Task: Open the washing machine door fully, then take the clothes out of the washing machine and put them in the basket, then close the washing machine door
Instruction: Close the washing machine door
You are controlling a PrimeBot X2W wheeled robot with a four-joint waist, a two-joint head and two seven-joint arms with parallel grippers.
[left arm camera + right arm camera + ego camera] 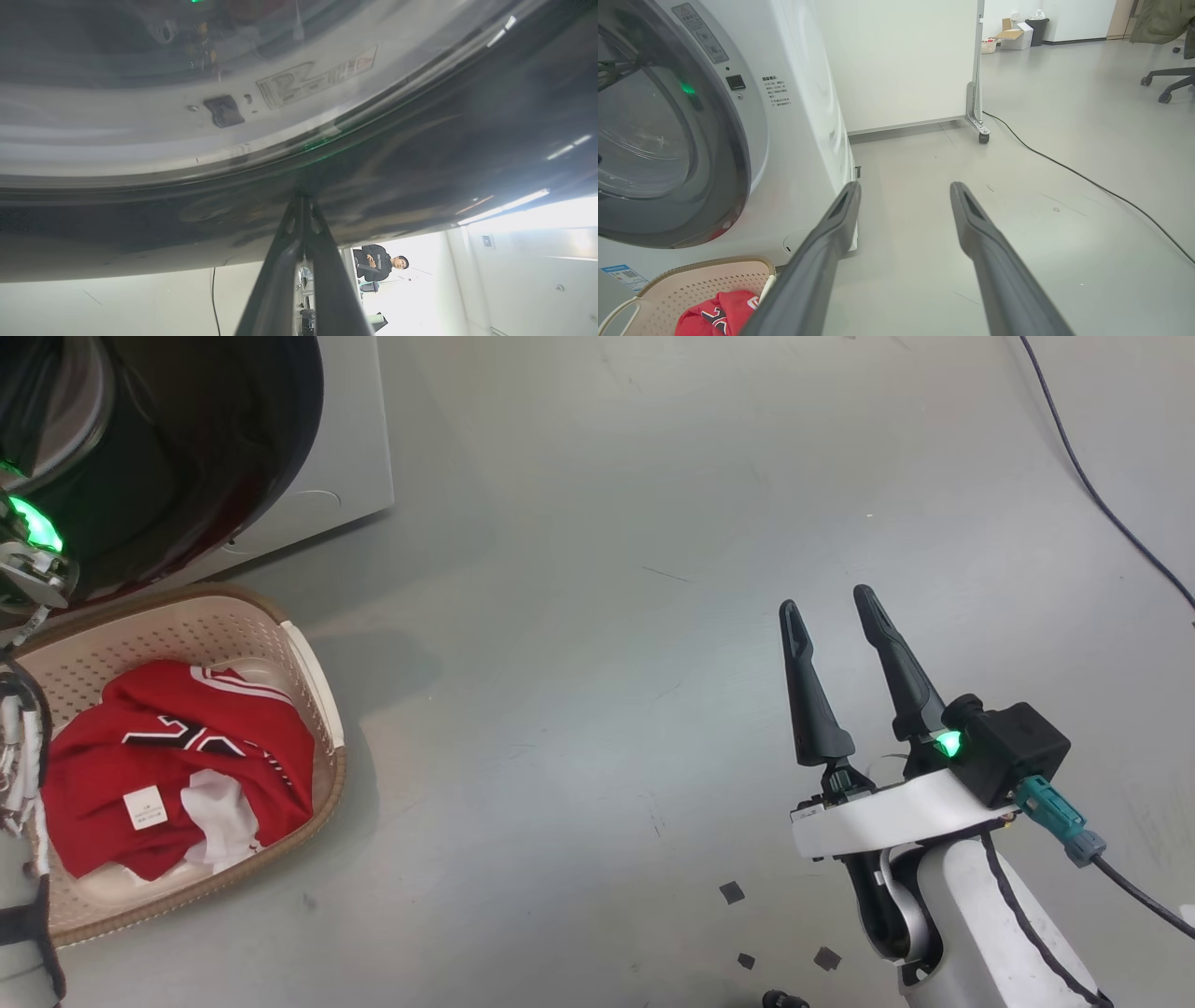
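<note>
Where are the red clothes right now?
The clothes lie in the basket at the lower left of the head view, on the floor just in front of the washing machine, below its black-rimmed door.

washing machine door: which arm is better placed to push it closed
Left. The left gripper, shut, has its tips at the washing machine door's black rim; the right gripper hangs open over the floor.

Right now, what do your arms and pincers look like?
The right pincer has two long, tapered black fingers on a white wrist bracket carrying a black camera box with a green light, a teal plug and a black cable; its forearm is pale grey. The left pincer shows the same dark fingers.
</note>
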